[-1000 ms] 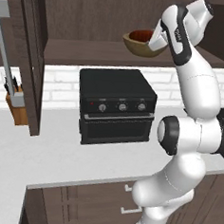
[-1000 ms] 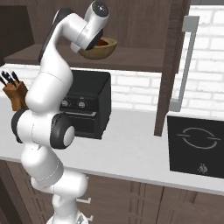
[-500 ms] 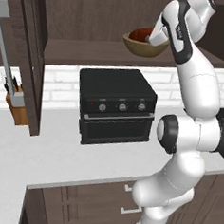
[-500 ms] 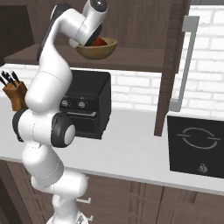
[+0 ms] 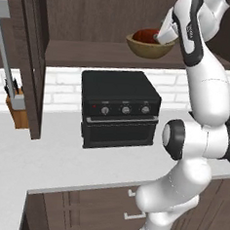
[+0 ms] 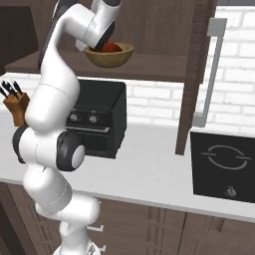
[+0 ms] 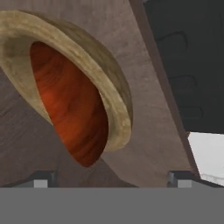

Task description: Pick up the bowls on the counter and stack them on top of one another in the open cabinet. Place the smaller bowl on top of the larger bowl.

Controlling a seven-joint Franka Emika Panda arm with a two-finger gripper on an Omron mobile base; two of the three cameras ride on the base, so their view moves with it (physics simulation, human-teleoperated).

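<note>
Glossy dark red smaller bowl (image 7: 70,109) inside light tan larger bowl (image 7: 111,94).

Light tan wood on the larger bowl (image 7: 114,94), matt, faintly grainy along its thick rim. Glossy dark red finish on the smaller bowl (image 7: 72,109), streaked like polished wood. Dark brown wood on the cabinet (image 5: 92,56), plain and matt, grain faint. Smooth pale slab for the counter (image 5: 59,161). Matt black casing on the oven (image 5: 120,107), with shiny metal-looking knobs.
</note>
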